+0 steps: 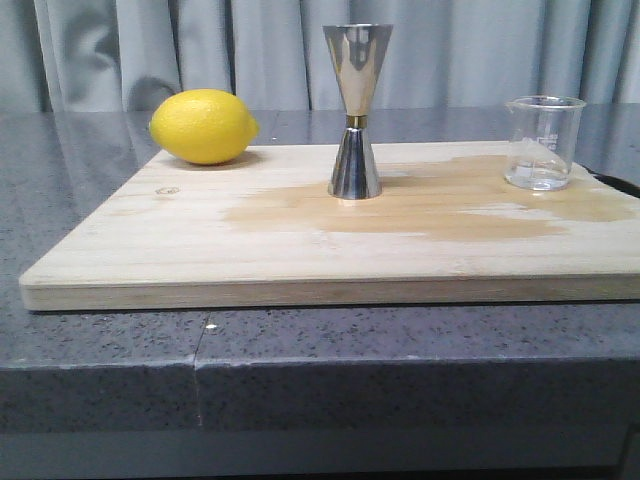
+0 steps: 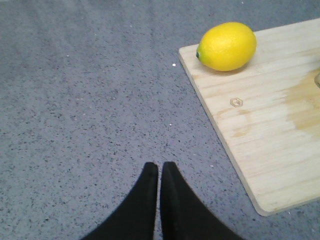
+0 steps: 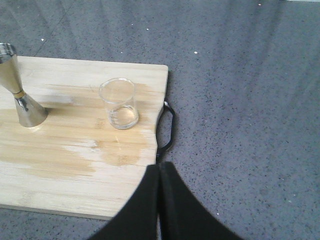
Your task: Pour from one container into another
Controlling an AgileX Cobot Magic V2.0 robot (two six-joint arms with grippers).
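Note:
A small clear glass beaker [image 1: 543, 142] stands upright at the right end of a wooden cutting board [image 1: 250, 250]; the right wrist view shows the beaker [image 3: 119, 103] too. The tall steel jigger [image 1: 355, 110] with a gold band at its waist stands at the board's middle, and the jigger [image 3: 19, 90] is seen in the right wrist view as well. Neither arm appears in the front view. My left gripper [image 2: 159, 167] is shut and empty over the grey counter, left of the board. My right gripper [image 3: 159, 167] is shut and empty near the board's right edge, short of the beaker.
A yellow lemon [image 1: 203, 126] lies on the board's far left corner, the lemon [image 2: 227, 46] also showing in the left wrist view. A wet patch [image 1: 420, 205] darkens the board. A black handle [image 3: 168, 127] sticks out from the board's right edge. The grey counter [image 1: 100, 340] surrounds it.

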